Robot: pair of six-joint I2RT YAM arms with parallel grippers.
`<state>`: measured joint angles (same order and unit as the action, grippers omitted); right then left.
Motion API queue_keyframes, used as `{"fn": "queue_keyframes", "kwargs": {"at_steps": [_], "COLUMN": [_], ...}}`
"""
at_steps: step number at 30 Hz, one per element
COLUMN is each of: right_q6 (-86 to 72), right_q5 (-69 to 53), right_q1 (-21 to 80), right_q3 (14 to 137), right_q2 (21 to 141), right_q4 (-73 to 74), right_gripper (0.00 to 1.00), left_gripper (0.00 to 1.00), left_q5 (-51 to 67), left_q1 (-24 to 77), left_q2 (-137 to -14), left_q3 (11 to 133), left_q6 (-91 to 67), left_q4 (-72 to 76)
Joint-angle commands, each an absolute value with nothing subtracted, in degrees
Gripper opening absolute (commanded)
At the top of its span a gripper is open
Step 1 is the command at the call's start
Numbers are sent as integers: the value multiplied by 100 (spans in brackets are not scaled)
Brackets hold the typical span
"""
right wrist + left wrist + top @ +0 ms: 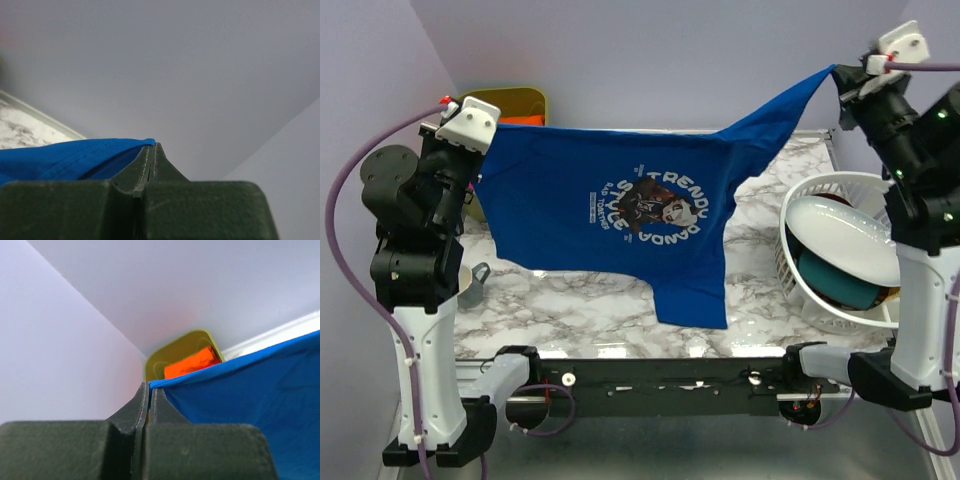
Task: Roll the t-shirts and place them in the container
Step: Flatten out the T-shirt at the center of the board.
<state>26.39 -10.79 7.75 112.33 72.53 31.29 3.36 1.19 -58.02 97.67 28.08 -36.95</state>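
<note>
A royal blue t-shirt [620, 215] with a white-and-dark chest graphic hangs spread in the air above the marble table, its print turned sideways. My left gripper [480, 152] is shut on its left corner, with blue cloth [250, 400] pinched between the jaws [149, 388]. High at the right, my right gripper [840, 78] is shut on the other corner, and the fabric [70, 157] runs off to the left from its tips [152, 148]. One sleeve droops low toward the table. An orange t-shirt [516, 122] [192, 363] lies in the yellow bin.
The yellow bin [520, 100] [175, 347] stands at the back left corner. A white basket [800, 200] at the right holds a white plate and a teal dish [835, 285]. A small metal cup [475, 285] sits by the left arm. Walls close in at the back and left.
</note>
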Motion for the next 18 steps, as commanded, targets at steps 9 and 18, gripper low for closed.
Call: {"fn": "queue_keyframes", "kwargs": {"at_steps": [9,18], "right_q6": [3076,3331], "right_q5": [-966,-1063], "right_q1": [747,738], "right_q3": [12716,12990], "right_q2": [6197,5406], "right_q4": [4366,4737], "right_gripper": [1,1], "left_gripper": [0,0], "left_q5": [-203,-35], "left_q1": [70,62], "left_q2": [-4826,-4167], "left_q3": [10502,10836], "left_q6": [2505,2444], "left_q4": [-3778,-4280]}}
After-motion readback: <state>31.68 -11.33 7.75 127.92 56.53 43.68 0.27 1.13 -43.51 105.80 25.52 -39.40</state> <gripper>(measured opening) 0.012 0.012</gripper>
